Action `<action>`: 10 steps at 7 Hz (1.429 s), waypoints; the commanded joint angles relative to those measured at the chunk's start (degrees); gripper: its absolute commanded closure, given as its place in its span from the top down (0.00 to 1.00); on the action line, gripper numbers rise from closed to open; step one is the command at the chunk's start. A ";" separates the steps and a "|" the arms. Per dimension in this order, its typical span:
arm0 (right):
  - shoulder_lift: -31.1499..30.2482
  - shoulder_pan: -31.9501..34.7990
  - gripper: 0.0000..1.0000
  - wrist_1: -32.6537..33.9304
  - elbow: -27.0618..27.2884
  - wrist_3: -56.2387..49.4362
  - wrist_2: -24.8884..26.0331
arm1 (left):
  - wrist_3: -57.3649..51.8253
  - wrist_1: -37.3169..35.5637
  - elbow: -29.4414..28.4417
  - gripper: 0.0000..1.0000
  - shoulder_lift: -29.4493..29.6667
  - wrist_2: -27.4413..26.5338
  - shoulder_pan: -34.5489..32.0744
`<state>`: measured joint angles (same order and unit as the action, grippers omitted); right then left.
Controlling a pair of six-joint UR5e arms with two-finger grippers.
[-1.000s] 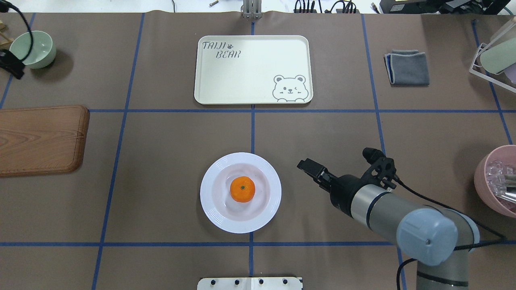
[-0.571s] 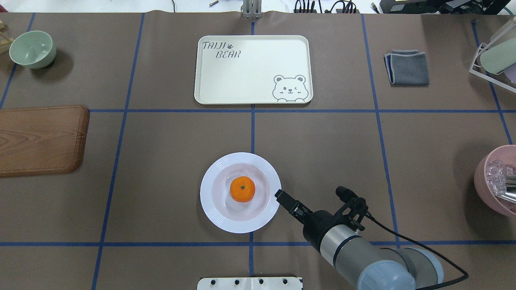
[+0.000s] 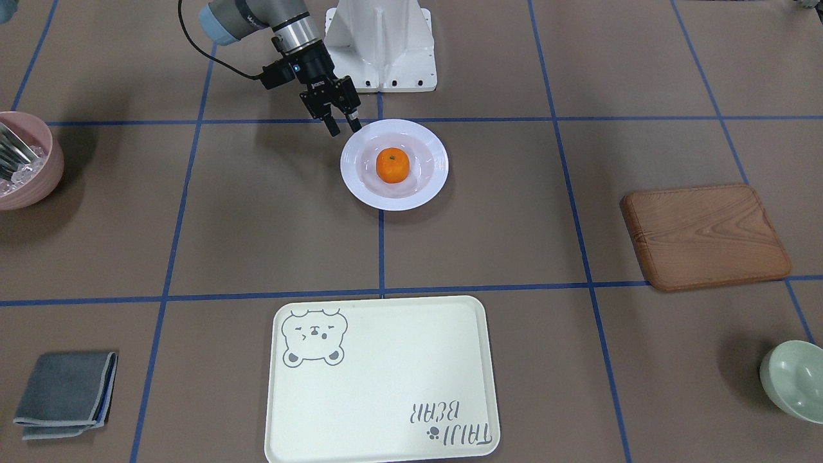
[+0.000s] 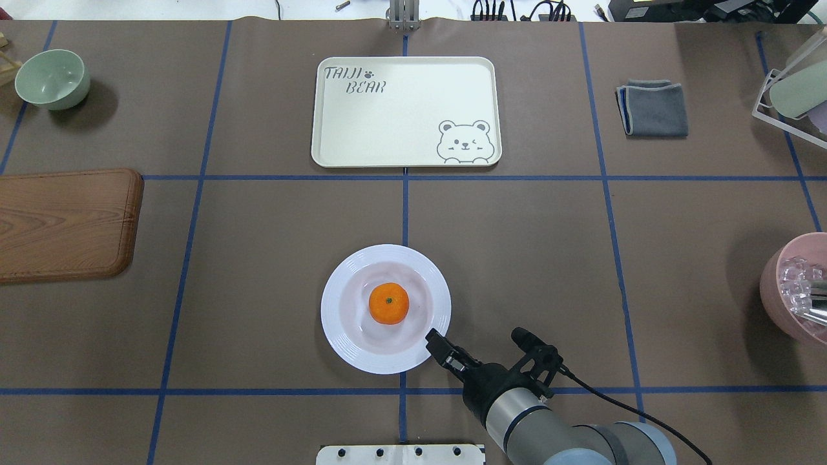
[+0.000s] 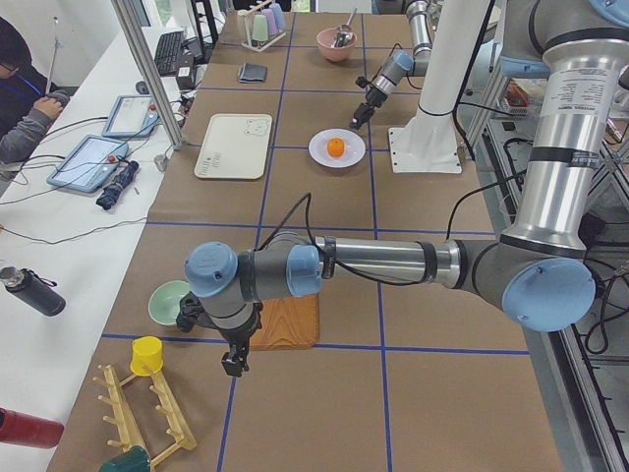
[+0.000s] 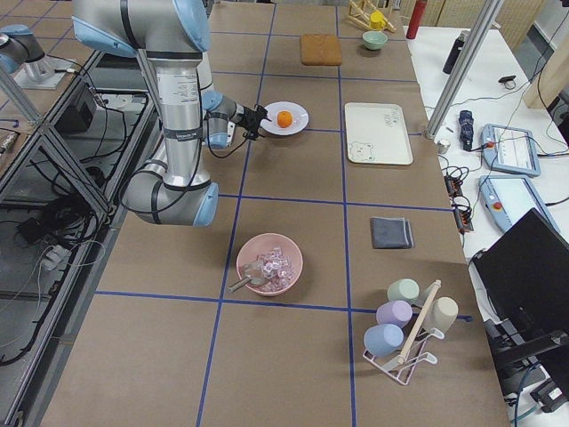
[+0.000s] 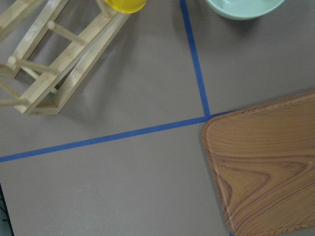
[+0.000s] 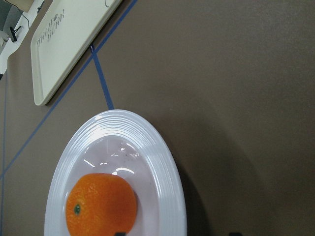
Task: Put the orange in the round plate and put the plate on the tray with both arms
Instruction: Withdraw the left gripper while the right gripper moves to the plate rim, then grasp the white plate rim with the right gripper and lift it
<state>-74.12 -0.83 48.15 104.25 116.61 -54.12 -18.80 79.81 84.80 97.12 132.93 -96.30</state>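
While the orange (image 4: pixel 388 303) sits in the round plate (image 4: pixel 336 336), my right gripper (image 4: pixel 434 341) hangs open at that plate's rim, far side from the tray (image 4: pixel 400 110).

The table (image 4: pixel 258 258) is covered with a brown sheet, which is divided into rectangles by blue tape lines (image 4: pixel 405 206). A white desk (image 5: pixel 49 221) is set along the side away from the robot, and tablets (image 5: pixel 90 162), a keyboard (image 5: pixel 169 49) and cables are laid out on it. Metal posts (image 5: pixel 147 69) are fixed at the table's edge. A dark grey floor (image 6: pixel 36 356) is seen beside the table. The scene is evenly lit from above, and soft shadows are cast.
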 commanded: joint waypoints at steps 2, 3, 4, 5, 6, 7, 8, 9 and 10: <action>3.45 0.03 0.61 0.01 -3.97 1.34 0.33 | -0.01 0.09 0.37 0.98 -1.14 1.89 -0.64; 3.46 0.47 0.51 0.01 -4.49 1.60 0.33 | -0.01 0.09 0.37 0.98 -1.23 1.89 -0.64; 3.63 0.74 0.38 -0.08 -4.49 1.78 0.33 | -0.01 0.09 0.37 0.98 -1.23 1.89 -0.64; 4.33 0.91 0.12 -0.08 -4.93 2.22 0.33 | -0.09 0.09 0.37 0.98 -1.23 1.89 -0.73; 4.42 1.00 0.00 -0.16 -5.20 2.31 0.24 | -0.01 0.09 0.37 0.98 -1.23 1.89 -0.73; 4.42 1.18 0.00 -0.43 -5.20 2.31 0.24 | -0.09 0.09 0.37 0.98 -1.23 1.89 -0.73; 4.42 1.53 0.00 -0.69 -5.20 2.48 0.24 | -0.09 0.09 0.72 0.98 -1.41 1.89 -0.82; 4.51 2.14 0.00 -0.87 -5.02 2.83 0.33 | -0.01 0.09 1.15 0.98 -1.41 1.89 -0.91; 4.42 2.41 0.00 -5.22 -5.11 4.49 1.46 | -0.01 0.17 1.25 0.98 -1.76 1.89 -0.91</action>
<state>-69.67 1.11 46.45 99.14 119.65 -53.57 -18.84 79.91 85.79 95.65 134.82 -97.16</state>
